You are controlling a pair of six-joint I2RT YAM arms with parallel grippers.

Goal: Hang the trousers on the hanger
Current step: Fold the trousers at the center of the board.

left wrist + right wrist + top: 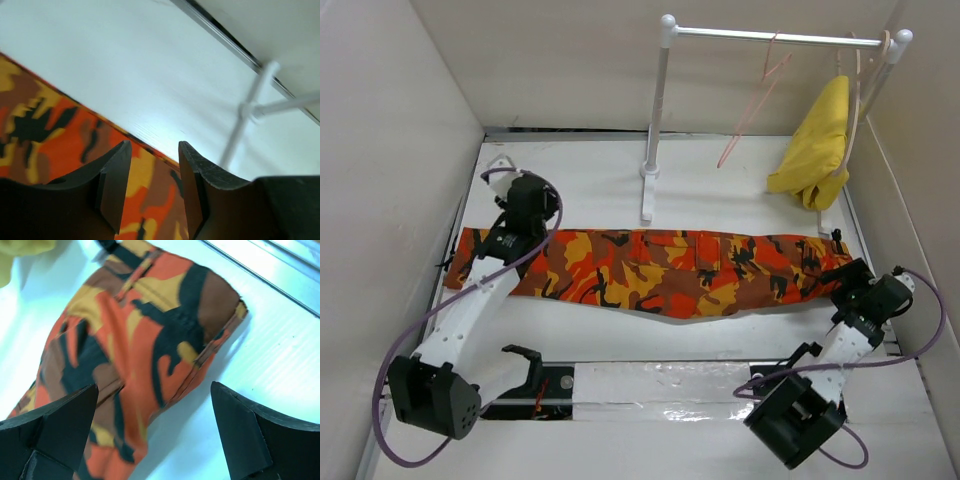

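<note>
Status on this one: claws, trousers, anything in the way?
Claws open: left claw over trousers, right claw over their end. Trousers flat on table, ungripped. On rail: hanger, yellow cloth beside.

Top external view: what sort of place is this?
Probably a lab test enclosure: plain white walls box in a white table, with a small rail stand holding the hanger.

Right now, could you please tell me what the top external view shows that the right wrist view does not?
Only top external: the hanger on the white rail, and the trousers at full length. Only right wrist: how wide the right gripper stands open over the trousers' end. Both: the trousers, the yellow cloth and the white table.
</note>
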